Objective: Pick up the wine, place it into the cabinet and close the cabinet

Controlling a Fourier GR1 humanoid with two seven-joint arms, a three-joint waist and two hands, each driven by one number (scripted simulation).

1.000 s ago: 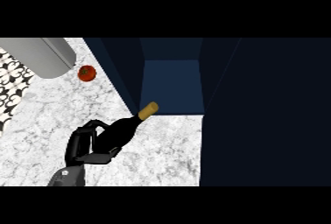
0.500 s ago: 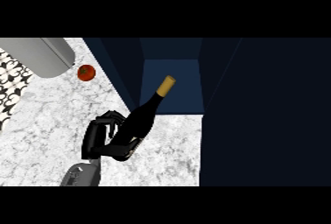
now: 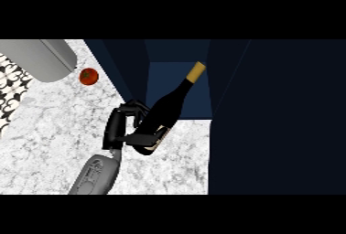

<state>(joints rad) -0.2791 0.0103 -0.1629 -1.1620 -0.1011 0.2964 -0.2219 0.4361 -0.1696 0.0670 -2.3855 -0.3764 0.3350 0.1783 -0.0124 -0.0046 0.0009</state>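
**Wine bottle lifted toward the open cabinet**

The dark blue cabinet (image 3: 270,114) fills the right side, its open bay at the far centre. On the speckled marble counter (image 3: 54,137), the hand (image 3: 121,128), probably the left, curls round the dark glass wine (image 3: 165,109). Its gold-capped neck now reaches farther into the bay than before. A red tomato (image 3: 89,76) sits far left.

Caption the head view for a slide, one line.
Left hand curled round the wine bottle, its gold-capped neck pointing into the open dark-blue cabinet; a tomato sits on the marble counter.
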